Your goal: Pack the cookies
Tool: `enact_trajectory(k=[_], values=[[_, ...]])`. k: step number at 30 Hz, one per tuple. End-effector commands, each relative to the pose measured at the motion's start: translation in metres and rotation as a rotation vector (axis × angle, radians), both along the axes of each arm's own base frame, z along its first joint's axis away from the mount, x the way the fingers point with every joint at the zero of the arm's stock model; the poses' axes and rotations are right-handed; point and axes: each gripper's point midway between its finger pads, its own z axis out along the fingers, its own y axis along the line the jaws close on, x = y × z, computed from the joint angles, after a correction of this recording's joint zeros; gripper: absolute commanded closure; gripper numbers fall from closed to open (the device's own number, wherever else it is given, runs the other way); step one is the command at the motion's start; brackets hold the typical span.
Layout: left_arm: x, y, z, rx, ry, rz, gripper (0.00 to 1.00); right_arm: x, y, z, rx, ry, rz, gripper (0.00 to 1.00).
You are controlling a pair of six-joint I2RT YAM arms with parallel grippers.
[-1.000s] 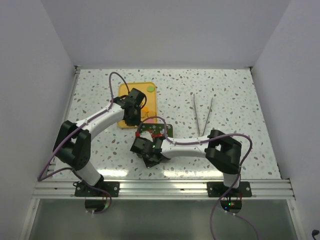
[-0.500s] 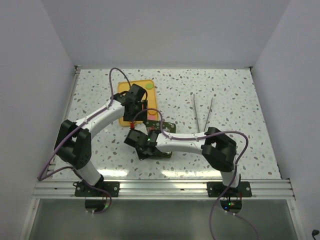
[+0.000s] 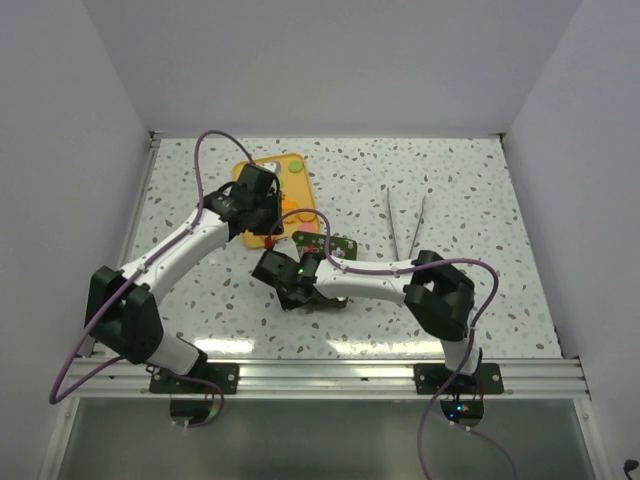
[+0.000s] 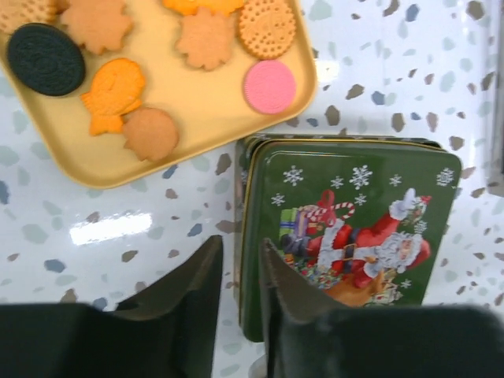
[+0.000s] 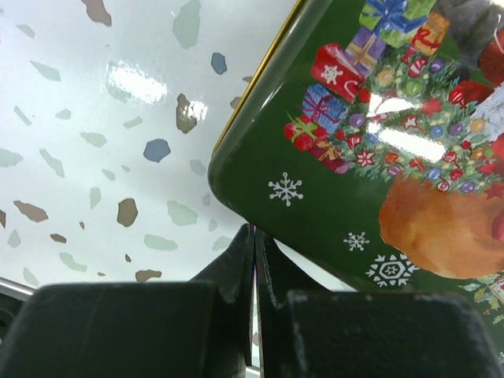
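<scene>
Toward the desk's [image 3: 480, 200] far edge, the cookies [image 4: 206, 38] lie on the tray [image 4: 189, 102] just ahead of the left claw [image 4: 241, 244], parted and empty over the tin [image 4: 354, 213]; right claw [image 5: 253, 232] together.

The top camera looks down on my whole table [image 3: 480, 190] from behind my bases. My left wrist camera sees closely the cookies [image 4: 206, 38] on the tray [image 4: 213, 110] and the green tin [image 4: 354, 228]; my right one, very near, shares this tin.
</scene>
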Motion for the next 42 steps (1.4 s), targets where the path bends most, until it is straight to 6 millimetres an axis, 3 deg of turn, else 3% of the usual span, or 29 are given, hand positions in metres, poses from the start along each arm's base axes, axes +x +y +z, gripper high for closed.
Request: enact_trajectory(k=[1,6,9,21,24,30,33,37,42], values=[[0.0,-0.028,0.009,-0.125,-0.05,-0.139,0.75,0.018,-0.008,0.011,-0.011,-0.051,-0.041,1.0],[-0.012,-0.049,-0.019,-0.219,0.011,-0.231,0.89,0.022,-0.013,0.014,-0.003,-0.05,-0.053,1.0],[-0.008,-0.063,-0.023,-0.28,-0.003,-0.257,0.89,0.023,-0.015,0.014,0.001,-0.049,-0.058,1.0],[0.005,-0.049,-0.087,-0.124,0.15,-0.159,0.9,0.026,-0.023,0.01,-0.002,-0.036,-0.067,1.0],[0.006,-0.048,-0.095,-0.124,0.154,-0.152,0.91,0.026,-0.024,0.01,-0.002,-0.036,-0.068,1.0],[0.014,-0.057,-0.069,-0.18,0.092,-0.148,0.85,0.027,-0.025,0.012,0.003,-0.038,-0.07,1.0],[0.021,-0.063,-0.048,-0.208,0.057,-0.158,0.76,0.027,-0.025,0.012,0.003,-0.037,-0.07,1.0],[0.03,-0.069,-0.02,-0.242,0.009,-0.159,0.54,0.027,-0.026,0.012,0.005,-0.038,-0.073,1.0],[0.034,-0.073,0.003,-0.266,-0.028,-0.165,0.39,0.029,-0.025,0.014,0.01,-0.04,-0.076,1.0]])
